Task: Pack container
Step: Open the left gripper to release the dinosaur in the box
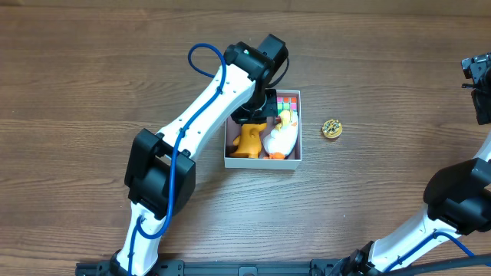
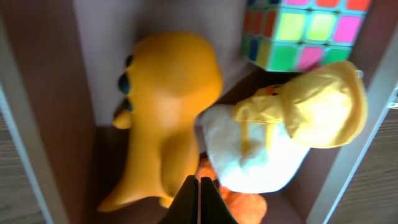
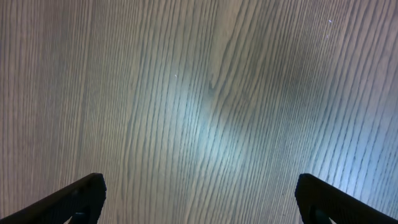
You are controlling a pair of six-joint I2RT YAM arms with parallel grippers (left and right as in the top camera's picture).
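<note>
Dark wood-grain table (image 1: 84, 69): the container (image 1: 257, 162) is sitting near its centre, holding an orange dinosaur (image 2: 168, 112), a yellow-hooded duck (image 2: 292, 124) and a colourful cube (image 2: 305, 31). The left gripper (image 2: 198, 190) is hanging over them, fingers pressed together. The right gripper (image 3: 199, 190) is spread wide at the table's edge.

- View looks straight down on the table (image 3: 199, 93): wood surface, grain running roughly top to bottom of frame, slightly slanted.
- A pale patch of reflected light spreads across the middle and lower right of the wood.
- The right gripper (image 3: 199, 202) stands wide apart, with nothing between the jaws.
- Two dark fingertips (image 3: 74, 199) show, one in each lower corner of the frame.
- Whether the fingertips touch the wood cannot be told.
</note>
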